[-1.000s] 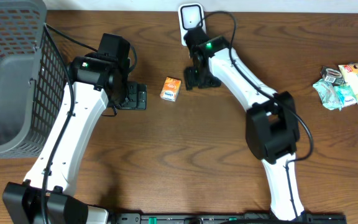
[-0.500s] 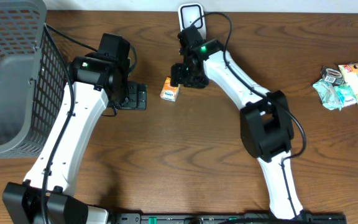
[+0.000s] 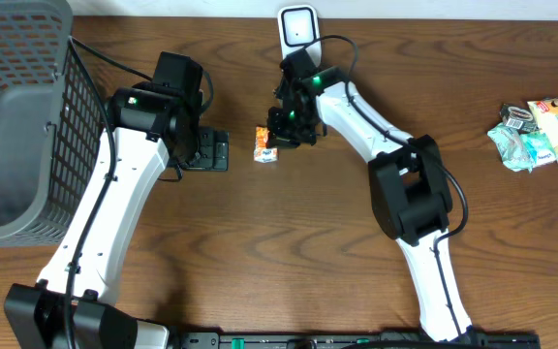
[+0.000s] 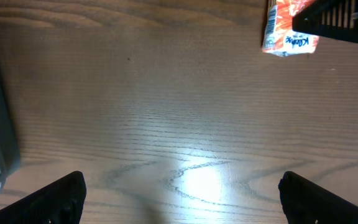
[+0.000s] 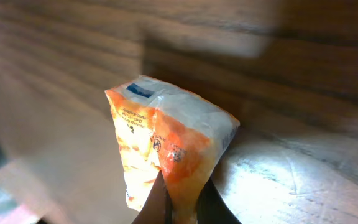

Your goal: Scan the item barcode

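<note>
Under right hand point(image 3: 277, 137), packet point(image 3: 263, 150) half hidden

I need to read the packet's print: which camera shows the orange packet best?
The right wrist view: the orange packet fills the middle, close, with its print visible. The overhead view shows it small and far off. The left wrist view catches only part of it at the top edge.

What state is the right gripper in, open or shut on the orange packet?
Shut on the orange packet. The right wrist view shows the right gripper pinching the packet's lower edge between its fingertips.
</note>
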Robot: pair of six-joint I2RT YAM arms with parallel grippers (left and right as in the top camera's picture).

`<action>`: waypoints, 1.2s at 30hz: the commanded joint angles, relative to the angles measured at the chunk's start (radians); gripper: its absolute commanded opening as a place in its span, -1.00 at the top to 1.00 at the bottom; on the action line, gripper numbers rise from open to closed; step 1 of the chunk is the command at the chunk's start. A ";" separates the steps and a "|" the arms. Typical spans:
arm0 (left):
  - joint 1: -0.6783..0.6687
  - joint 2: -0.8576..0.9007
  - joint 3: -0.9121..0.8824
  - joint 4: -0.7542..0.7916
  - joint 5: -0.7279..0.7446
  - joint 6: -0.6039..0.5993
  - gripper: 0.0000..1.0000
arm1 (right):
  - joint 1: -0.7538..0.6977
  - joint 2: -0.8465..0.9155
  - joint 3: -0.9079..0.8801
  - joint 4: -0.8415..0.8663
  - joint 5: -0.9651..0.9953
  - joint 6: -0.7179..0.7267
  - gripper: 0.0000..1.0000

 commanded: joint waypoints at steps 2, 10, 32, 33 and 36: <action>0.000 0.002 -0.002 -0.003 -0.005 -0.005 -0.96 | -0.082 0.012 -0.001 -0.020 -0.401 -0.208 0.97; 0.000 0.002 -0.002 -0.004 -0.005 -0.005 -0.96 | -0.256 0.012 -0.001 -0.534 -0.736 -0.958 0.98; 0.000 0.002 -0.002 -0.004 -0.005 -0.005 -0.96 | -0.344 0.013 -0.004 -0.350 -0.461 -0.600 0.97; 0.000 0.002 -0.002 -0.004 -0.005 -0.005 -0.96 | -0.339 0.013 -0.004 -0.298 -0.402 -0.496 0.97; 0.000 0.002 -0.002 -0.003 -0.005 -0.005 -0.96 | -0.332 0.013 -0.003 -0.182 -0.238 -0.270 0.98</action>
